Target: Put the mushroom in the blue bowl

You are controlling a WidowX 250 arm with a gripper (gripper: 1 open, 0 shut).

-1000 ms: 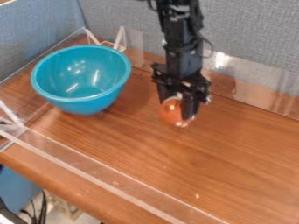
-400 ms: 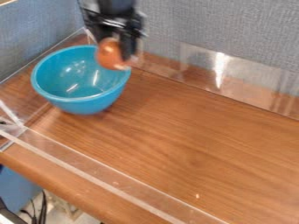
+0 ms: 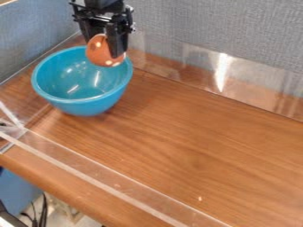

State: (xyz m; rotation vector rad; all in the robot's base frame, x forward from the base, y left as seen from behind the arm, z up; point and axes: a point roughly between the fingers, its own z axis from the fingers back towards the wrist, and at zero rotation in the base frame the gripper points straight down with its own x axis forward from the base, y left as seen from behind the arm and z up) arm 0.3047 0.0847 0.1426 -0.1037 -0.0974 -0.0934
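- The blue bowl [image 3: 71, 84] sat on the brown wood tabletop [image 3: 196, 146].
- A gray wall [image 3: 236, 31] stood behind.
- The jaws [image 3: 108, 51] were pinched on the mushroom [image 3: 104, 50].

Bowl [image 3: 78, 99]: glossy turquoise-blue, plain, pale highlights inside.
Mushroom [image 3: 103, 50]: reddish-orange cap with a light spot; stem colour too unclear to tell.
Arm and gripper [image 3: 108, 37]: black, small greyish glints.
Tabletop [image 3: 196, 146]: warm orange-brown, fine darker wood-grain streaks.
Table strips [image 3: 112, 183]: see-through over the brown, edged in pale whitish lines; bright white glare on the rear one.
Rear panel [image 3: 236, 34]: grey, finely speckled.
Left panel [image 3: 34, 34]: blue-grey, fine speckle.
Object below table edge [image 3: 17, 191]: medium blue.
Cables [image 3: 41, 211]: black.
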